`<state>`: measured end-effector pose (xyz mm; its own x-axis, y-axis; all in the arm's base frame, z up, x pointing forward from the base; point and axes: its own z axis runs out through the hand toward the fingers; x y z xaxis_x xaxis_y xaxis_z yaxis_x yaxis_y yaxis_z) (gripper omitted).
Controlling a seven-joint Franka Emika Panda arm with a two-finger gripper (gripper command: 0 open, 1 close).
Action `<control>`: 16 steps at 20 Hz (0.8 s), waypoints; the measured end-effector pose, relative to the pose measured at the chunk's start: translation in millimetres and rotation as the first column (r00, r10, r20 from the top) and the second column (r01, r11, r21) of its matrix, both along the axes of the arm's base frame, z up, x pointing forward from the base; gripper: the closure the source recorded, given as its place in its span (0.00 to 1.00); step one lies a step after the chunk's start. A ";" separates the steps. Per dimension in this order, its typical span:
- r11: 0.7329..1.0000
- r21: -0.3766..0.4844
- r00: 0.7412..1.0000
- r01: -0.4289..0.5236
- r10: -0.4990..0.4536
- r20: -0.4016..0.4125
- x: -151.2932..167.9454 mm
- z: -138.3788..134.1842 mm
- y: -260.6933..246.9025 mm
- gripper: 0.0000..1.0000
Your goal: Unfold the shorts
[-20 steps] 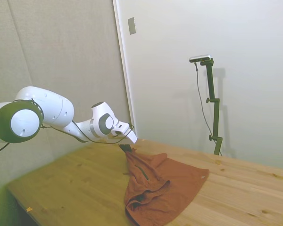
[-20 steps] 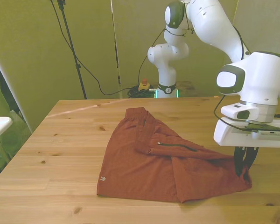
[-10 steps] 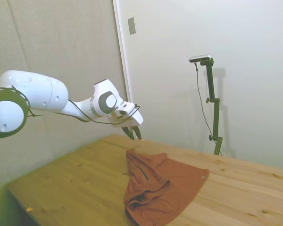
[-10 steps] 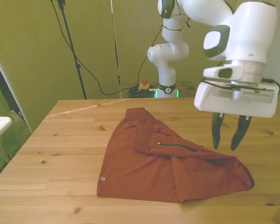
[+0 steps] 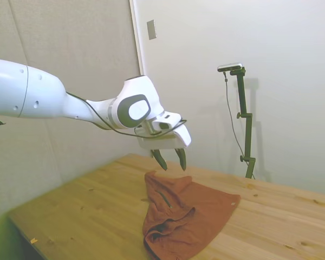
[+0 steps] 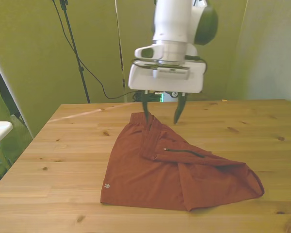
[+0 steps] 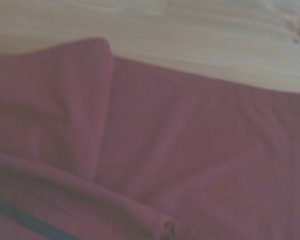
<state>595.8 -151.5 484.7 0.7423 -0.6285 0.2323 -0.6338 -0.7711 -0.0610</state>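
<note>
shorts (image 6: pixel 150 177): rust-orange cloth, plain, no print
zip (image 6: pixel 183 152): thin dark line on the shorts
logo (image 6: pixel 105 185): small, pale, near one corner of the shorts
table (image 6: pixel 63 145): light wood, streaky grain, dark knots
arm (image 5: pixel 38 97): white with grey joint caps
gripper (image 6: pixel 161 110): white body, dark fingers

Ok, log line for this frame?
gripper: open, empty, above middle of shorts | shorts: flat on table, still partly folded | contact: none

Robotics lab, Franka arm (image 6: pixel 177 29), bare walls, cabling (image 6: pixel 94 77)
</note>
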 end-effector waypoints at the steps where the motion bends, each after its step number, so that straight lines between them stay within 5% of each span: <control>1: 1.000 0.016 0.999 -0.024 0.024 -0.022 -2.8 -8.7 -11.4 0.00; 16: 0.986 0.091 0.983 -0.138 0.147 -0.106 24.6 -104.7 -60.8 0.00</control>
<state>620.5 -212.3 380.0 0.8441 -0.5280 0.0937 -0.5242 -0.8492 -0.0632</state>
